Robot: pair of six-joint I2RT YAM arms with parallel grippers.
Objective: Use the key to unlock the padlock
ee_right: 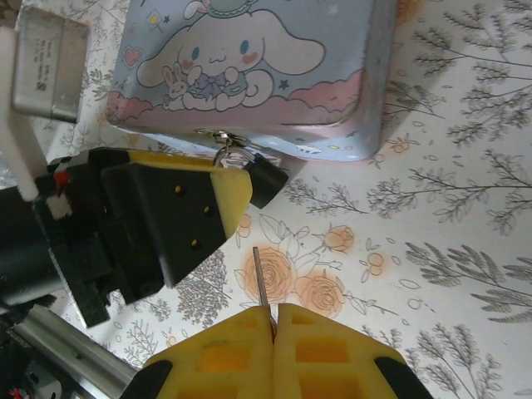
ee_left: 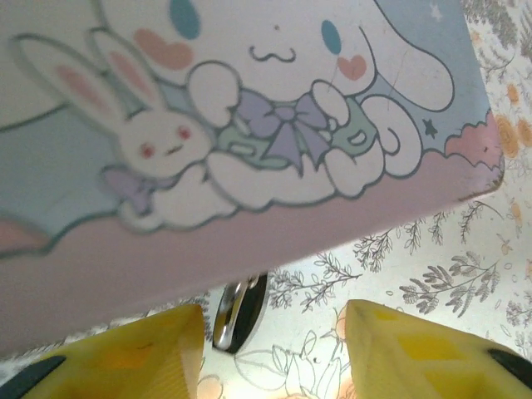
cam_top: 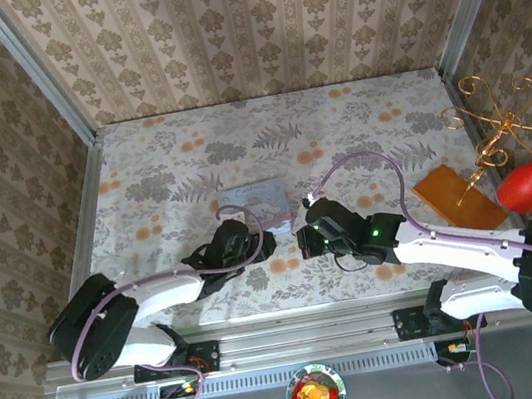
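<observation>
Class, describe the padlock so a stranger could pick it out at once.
Find the pale blue cartoon tin on the floral table. At the middle of its pink-banded edge, next to a yellow finger of the left pincer, sits the padlock. It is tiny, dark and blocky with a thin silvery shackle, much smaller than the tin.

Glossy tin [ee_right: 249,75], shiny metal padlock shackle [ee_right: 225,154]
</observation>
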